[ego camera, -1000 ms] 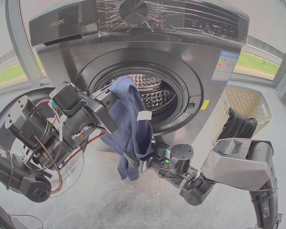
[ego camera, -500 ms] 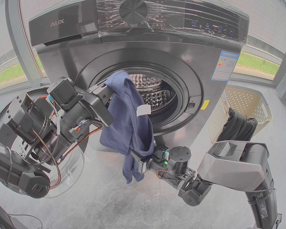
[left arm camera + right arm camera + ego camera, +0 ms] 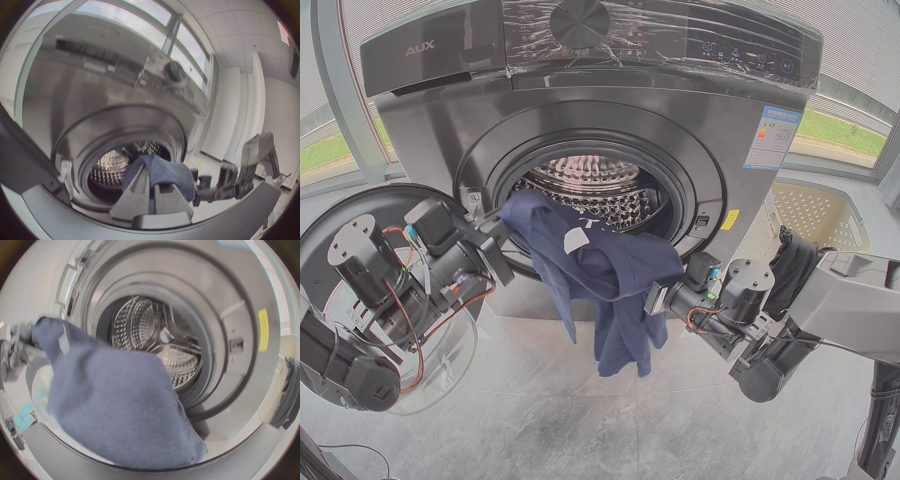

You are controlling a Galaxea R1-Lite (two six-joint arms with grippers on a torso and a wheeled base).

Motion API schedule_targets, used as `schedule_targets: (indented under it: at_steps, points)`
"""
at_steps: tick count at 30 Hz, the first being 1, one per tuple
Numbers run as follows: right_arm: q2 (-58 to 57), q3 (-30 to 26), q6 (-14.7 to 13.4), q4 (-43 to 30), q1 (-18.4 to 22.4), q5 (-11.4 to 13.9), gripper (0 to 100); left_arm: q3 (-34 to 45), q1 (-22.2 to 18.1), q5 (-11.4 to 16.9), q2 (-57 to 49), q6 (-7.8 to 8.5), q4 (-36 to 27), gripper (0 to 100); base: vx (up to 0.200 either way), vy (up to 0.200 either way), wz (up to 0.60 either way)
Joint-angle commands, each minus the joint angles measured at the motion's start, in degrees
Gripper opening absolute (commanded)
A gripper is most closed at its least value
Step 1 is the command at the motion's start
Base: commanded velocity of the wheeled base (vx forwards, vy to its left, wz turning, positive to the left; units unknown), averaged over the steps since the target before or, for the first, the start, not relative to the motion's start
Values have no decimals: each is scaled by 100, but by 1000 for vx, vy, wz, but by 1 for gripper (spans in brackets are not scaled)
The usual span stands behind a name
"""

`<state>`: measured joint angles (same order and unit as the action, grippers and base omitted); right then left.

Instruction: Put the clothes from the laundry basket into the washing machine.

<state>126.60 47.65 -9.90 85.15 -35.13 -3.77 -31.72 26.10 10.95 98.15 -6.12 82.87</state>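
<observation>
A dark blue garment (image 3: 594, 262) with a white label is stretched across the lower front of the washing machine's open drum (image 3: 594, 187). My left gripper (image 3: 499, 226) is shut on one end at the opening's left rim; in the left wrist view its fingers (image 3: 140, 190) pinch the blue cloth (image 3: 168, 175). My right gripper (image 3: 653, 299) holds the other end near the lower right rim, with the cloth draped over its tip and hanging below. The blue garment (image 3: 118, 408) covers the lower part of the right wrist view in front of the drum (image 3: 156, 333).
The machine's round door (image 3: 375, 212) stands open on the left, behind my left arm. A cream laundry basket (image 3: 825, 219) stands to the right of the machine, with a black garment (image 3: 794, 269) hanging over its rim. Grey tiled floor lies in front.
The left gripper has dropped from the top of the opening to its lower left rim. The right gripper has swung up and to the right, lifting the garment's hanging end and spreading it sideways.
</observation>
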Motion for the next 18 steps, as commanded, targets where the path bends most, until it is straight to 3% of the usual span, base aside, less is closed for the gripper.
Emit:
schedule_targets:
  at_steps: [1,9,15,16,18]
  points:
    - [-716,-19,-3,-25,-2,-19,0,535,-114,206,486,49,36,0,0,0,0]
    - [-883,113,-3,-25,-240,-28,0,896,-96,329,1040,164,71,0,0,0,0]
    - [-865,148,-3,-25,-266,-28,0,852,-105,197,1611,489,563,0,0,0,0]
    - [-865,148,-3,-25,-266,-19,0,869,-105,197,1602,498,555,100,0,0,0]
    - [-865,183,-3,-34,-266,-19,0,966,-79,232,1594,498,563,100,0,0,0]
